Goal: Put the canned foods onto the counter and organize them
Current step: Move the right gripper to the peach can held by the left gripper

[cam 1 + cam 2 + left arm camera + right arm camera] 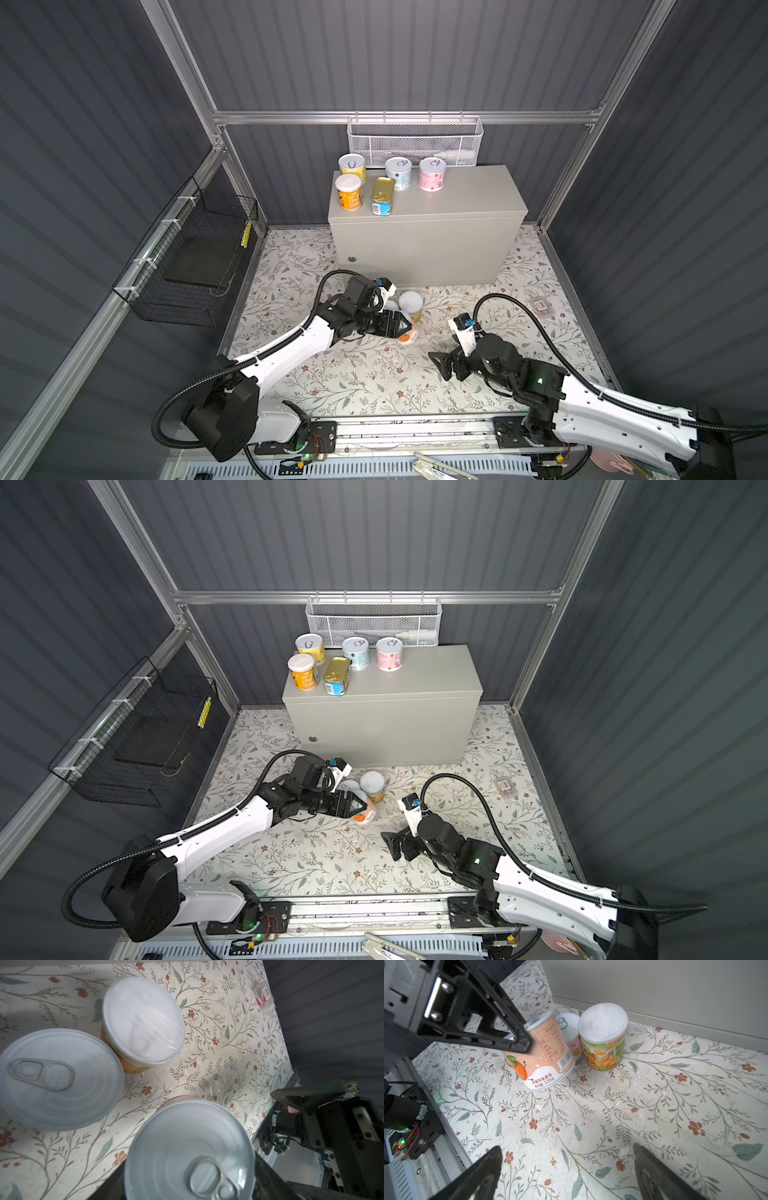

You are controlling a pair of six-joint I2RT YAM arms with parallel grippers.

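Left end effector [404,327] clamps the tilted orange can [548,1057] — perhaps lifted — right end effector [566,1150] (jaws apart) hovers.

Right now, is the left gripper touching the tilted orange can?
Touching. In the right wrist view a jaw of the left gripper presses the tilted orange can near its top.

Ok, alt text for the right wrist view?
The left gripper clamps an orange can beside a pink can and a white-lidded peach can, on a floral floor by the grey cabinet. The right gripper hangs open in front.
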